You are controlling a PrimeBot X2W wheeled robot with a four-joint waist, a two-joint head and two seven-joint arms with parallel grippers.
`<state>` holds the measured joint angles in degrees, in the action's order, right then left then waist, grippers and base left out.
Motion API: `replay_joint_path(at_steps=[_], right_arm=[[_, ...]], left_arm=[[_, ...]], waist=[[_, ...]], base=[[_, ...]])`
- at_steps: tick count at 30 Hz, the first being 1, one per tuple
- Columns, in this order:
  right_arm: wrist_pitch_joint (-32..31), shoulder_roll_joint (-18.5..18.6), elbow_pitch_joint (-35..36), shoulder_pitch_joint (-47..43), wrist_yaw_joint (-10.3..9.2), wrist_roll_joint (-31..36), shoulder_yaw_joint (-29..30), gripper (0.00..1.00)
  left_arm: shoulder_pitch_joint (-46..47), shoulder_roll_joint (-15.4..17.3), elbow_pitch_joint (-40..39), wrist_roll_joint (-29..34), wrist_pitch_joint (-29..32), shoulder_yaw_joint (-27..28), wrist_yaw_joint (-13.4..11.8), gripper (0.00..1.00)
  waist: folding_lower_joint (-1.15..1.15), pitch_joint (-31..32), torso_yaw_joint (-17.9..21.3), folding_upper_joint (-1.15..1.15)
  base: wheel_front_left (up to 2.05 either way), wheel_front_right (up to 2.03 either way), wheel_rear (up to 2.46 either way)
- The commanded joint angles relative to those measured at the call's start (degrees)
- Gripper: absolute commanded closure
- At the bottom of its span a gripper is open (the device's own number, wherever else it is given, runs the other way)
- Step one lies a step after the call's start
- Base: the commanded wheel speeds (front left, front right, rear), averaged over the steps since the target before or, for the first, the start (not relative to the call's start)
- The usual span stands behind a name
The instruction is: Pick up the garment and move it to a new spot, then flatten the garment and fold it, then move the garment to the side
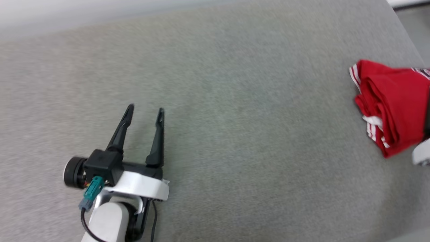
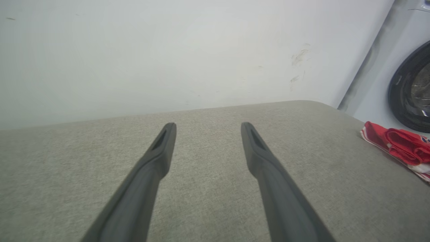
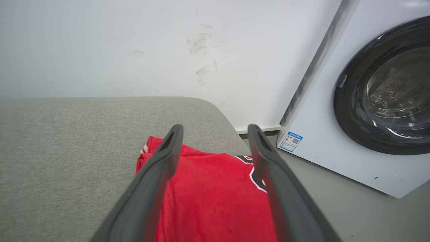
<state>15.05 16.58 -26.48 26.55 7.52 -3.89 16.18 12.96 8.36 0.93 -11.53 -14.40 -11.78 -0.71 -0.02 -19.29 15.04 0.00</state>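
Note:
The garment (image 1: 393, 107), a bright red shirt with red-and-white striped trim, lies folded in a compact bundle at the right edge of the grey padded surface (image 1: 235, 117). In the left wrist view the garment (image 2: 403, 146) sits far off to the right. My left gripper (image 1: 145, 112) hovers open over bare grey fabric at the lower left, nothing between its fingers. My right gripper (image 3: 215, 129) stands open well above the garment (image 3: 215, 195), its two fingers spread over the red cloth and holding nothing. A bit of black lettering with a white outline shows by the right finger.
A white washing machine (image 3: 369, 101) with a dark round door stands right of the padded surface, on a grey floor. A white wall (image 2: 168, 50) runs along the far edge. The rounded far right corner of the surface lies close to the garment.

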Motion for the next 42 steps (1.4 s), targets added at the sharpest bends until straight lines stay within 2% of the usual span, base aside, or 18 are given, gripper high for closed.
replay_joint_path(at_steps=[1, 7, 14, 19, 20, 33, 42], right_arm=[[0.1, -1.1, 1.7, -2.5, -0.07, 0.1, -0.3, 0.0], [0.0, -5.0, 8.6, -10.4, -0.07, -0.7, -2.6, 0.0], [-3.0, -8.4, 15.9, -17.4, -0.07, -2.1, -8.2, 0.0], [-4.9, -10.5, 21.0, -22.0, -0.07, -2.4, -11.5, 0.0], [-6.1, -11.5, 24.3, -24.9, -0.07, -2.3, -12.4, 0.0], [-11.2, -13.5, 35.8, -36.5, -0.06, -0.9, -11.4, 0.0], [-12.3, -13.8, 37.6, -37.9, -0.06, -2.3, -10.5, 0.0]], left_arm=[[-1.1, -0.2, 0.5, -0.4, -0.5, 0.5, -0.3, 0.0], [-4.2, -0.5, 2.2, -1.5, -0.7, 2.0, -1.0, 0.0], [-7.5, -1.0, 4.3, -2.9, -0.9, 4.3, -1.8, 0.0], [-10.6, -0.3, 4.3, -3.1, -0.8, 6.9, -2.4, 0.0], [-12.7, 0.3, 4.2, -3.1, -0.8, 7.8, -2.0, 0.0], [-19.7, 1.3, 3.0, -3.0, -0.8, 8.1, -1.7, 0.0], [-20.5, 1.8, 3.6, -3.5, -0.6, 7.8, -1.9, 0.0]], waist=[[0.02, 4.2, -3.8, 0.0], [0.02, 7.8, -8.1, 0.0], [0.02, 11.8, -12.4, 0.0], [0.02, 14.9, -14.2, 0.0], [0.02, 16.4, -14.6, 0.0], [0.02, 21.1, -13.6, 0.0], [0.02, 21.6, -13.3, 0.0]], base=[[0.0, 0.0, 0.0], [0.0, 0.0, 0.0], [0.0, 0.0, 0.0], [0.0, 0.0, 0.0], [0.0, 0.0, 0.0], [0.0, 0.0, 0.0], [0.0, 0.0, 0.0]])
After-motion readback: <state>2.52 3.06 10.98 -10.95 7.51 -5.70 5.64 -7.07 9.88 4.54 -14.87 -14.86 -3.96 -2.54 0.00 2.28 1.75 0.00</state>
